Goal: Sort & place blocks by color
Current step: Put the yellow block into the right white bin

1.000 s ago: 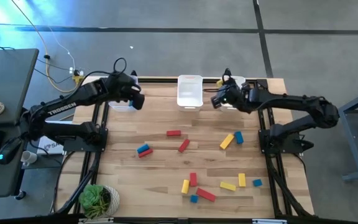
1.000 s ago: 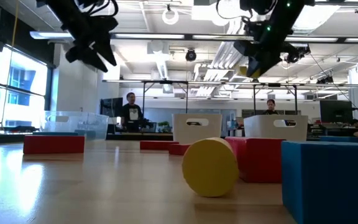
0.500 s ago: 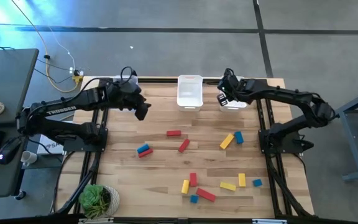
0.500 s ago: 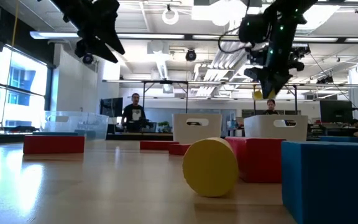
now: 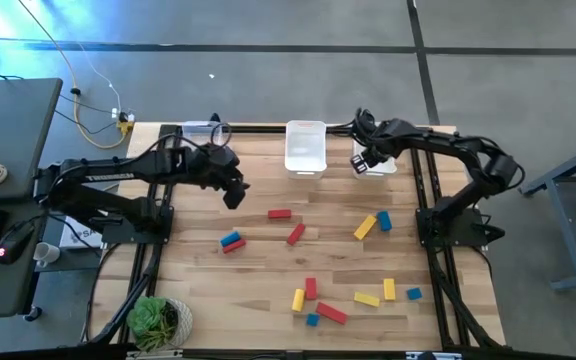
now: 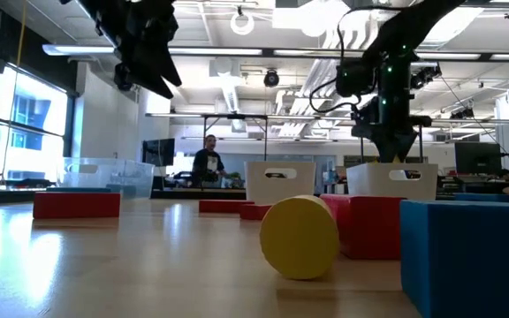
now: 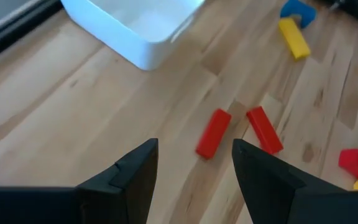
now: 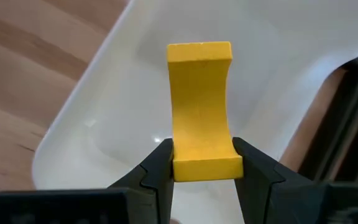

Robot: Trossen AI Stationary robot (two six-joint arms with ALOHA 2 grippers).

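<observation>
While the right gripper (image 8: 201,163) pinched a yellow block (image 8: 201,109) between its two dark fingers, holding it over the white bin (image 5: 377,160) at the table's far right edge, the left gripper (image 5: 234,192) hung with its fingers spread and nothing between them, above bare wood near the table's left side. The held block was a smooth yellow piece with concave sides, wider at both ends than at its waist. In the high view, thirteen loose blocks lay on the pale, plank-grained wooden table (image 5: 268,260): five red, four yellow and four blue. The red ones were a short bar (image 5: 279,214), a slanted bar (image 5: 296,233), a bar lying against a blue block (image 5: 231,239), an upright bar (image 5: 311,288) and a longer slanted bar (image 5: 332,314). The yellow ones were a long slanted bar (image 5: 365,227) touching a blue piece (image 5: 384,220), a short bar (image 5: 298,299), a flat bar (image 5: 367,299) and a small upright bar (image 5: 389,289). Two little blue cubes (image 5: 413,294) lay near the front, one of them (image 5: 312,320) just beside the long red bar. Three bins stood along the far edge: a white one in the middle (image 5: 305,146), the white one under the right gripper, and a clear one (image 5: 200,130) at the left. A leafy green plant (image 5: 158,319) sat at the front left corner.
</observation>
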